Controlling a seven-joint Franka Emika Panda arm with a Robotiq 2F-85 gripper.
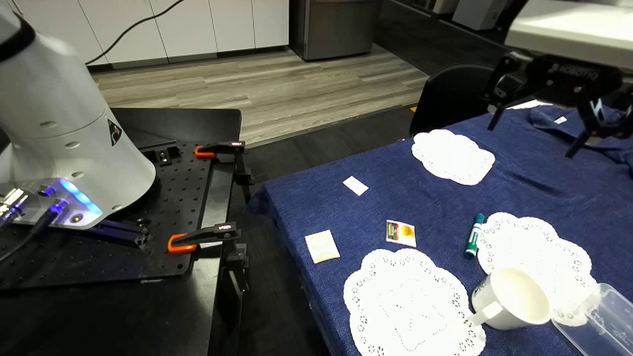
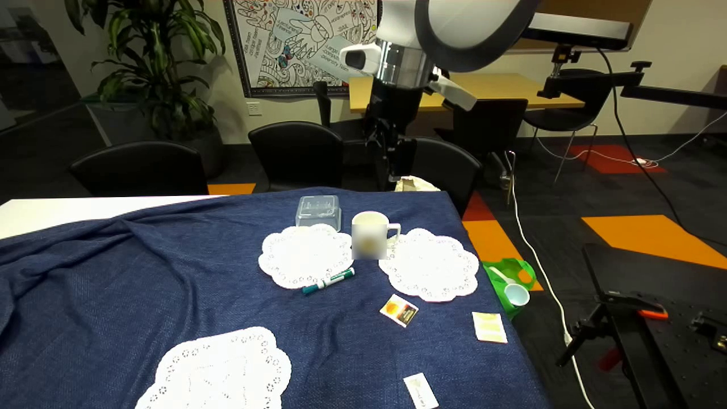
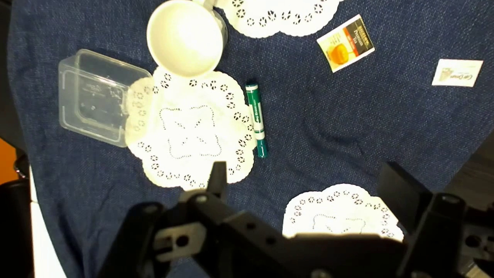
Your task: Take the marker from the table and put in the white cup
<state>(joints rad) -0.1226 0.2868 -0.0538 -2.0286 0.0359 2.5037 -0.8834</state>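
Navy-draped table (image 2: 363, 352) bears an upright white cup (image 3: 186, 39), marker (image 3: 257, 117) outside.

Green marker (image 2: 329, 281) down on the worktop (image 2: 227, 301), tool (image 2: 392, 167) up in the air!
It lies along a lace doily (image 2: 301, 255), white cup (image 2: 369, 225) upright near one end.

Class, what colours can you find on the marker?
The marker is green, teal and white; it shows best in the wrist view.
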